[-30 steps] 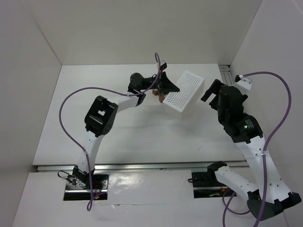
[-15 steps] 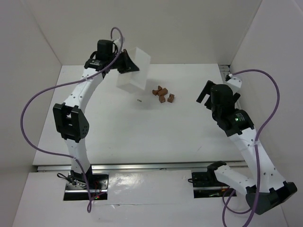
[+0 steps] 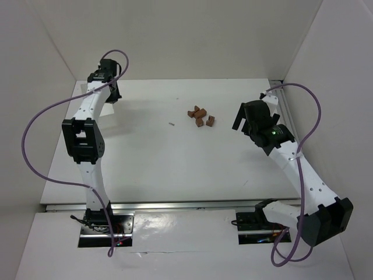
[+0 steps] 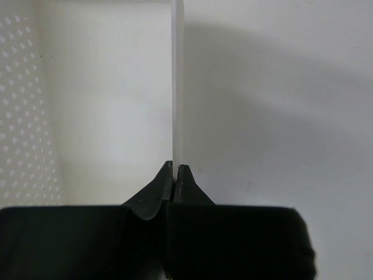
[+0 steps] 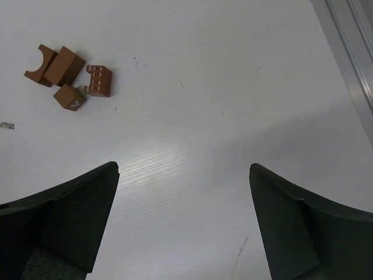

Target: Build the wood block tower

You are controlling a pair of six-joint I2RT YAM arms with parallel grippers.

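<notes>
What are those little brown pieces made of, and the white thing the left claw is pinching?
The wood blocks look like matte reddish-brown wood, one with an arched cut-out. The tray seems thin white plastic: smooth, one wall dotted with holes.

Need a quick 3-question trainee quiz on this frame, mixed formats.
1. True or false: the wood blocks are already stacked into a tower.
2. The left gripper is: A) open, holding nothing; B) shut on the tray wall; C) shut on a block.
3. How many blocks show in the right wrist view, and is the right gripper open or shut?
Key: 1 false, they lie in a loose cluster. 2 B. 3 four; open.
</notes>
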